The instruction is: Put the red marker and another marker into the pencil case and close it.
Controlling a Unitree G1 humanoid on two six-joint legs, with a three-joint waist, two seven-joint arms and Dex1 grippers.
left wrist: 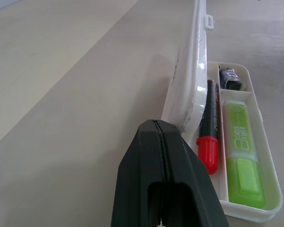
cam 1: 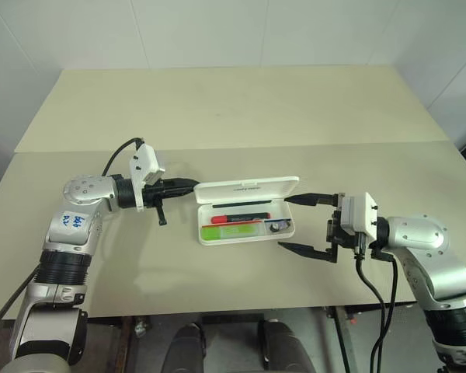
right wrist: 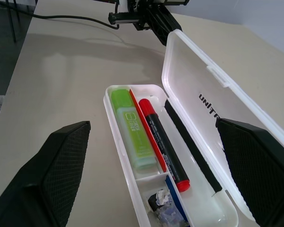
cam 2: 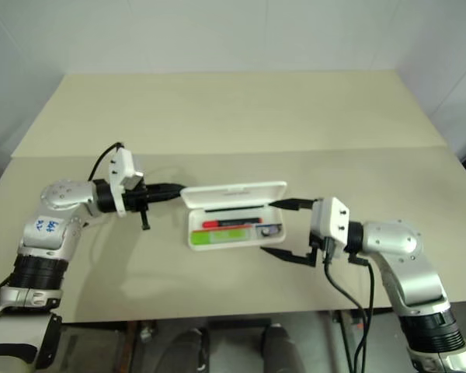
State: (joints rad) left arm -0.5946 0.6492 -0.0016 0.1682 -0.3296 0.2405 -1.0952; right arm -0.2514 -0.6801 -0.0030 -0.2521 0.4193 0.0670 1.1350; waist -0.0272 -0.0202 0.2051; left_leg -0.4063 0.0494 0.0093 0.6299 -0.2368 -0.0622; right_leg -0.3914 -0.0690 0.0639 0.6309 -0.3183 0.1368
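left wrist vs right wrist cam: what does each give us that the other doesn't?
Left wrist alone: the left gripper from behind, shut, its tip beside the outer face of the raised lid, and the lid's latch tab edge-on.

Right wrist alone: the right gripper, fingers spread wide on either side of the pencil case, plus the lid's inside with dark lettering.

Both: the open pencil case, the red marker and the green marker side by side in the tray, and small dark bits in the end compartment.
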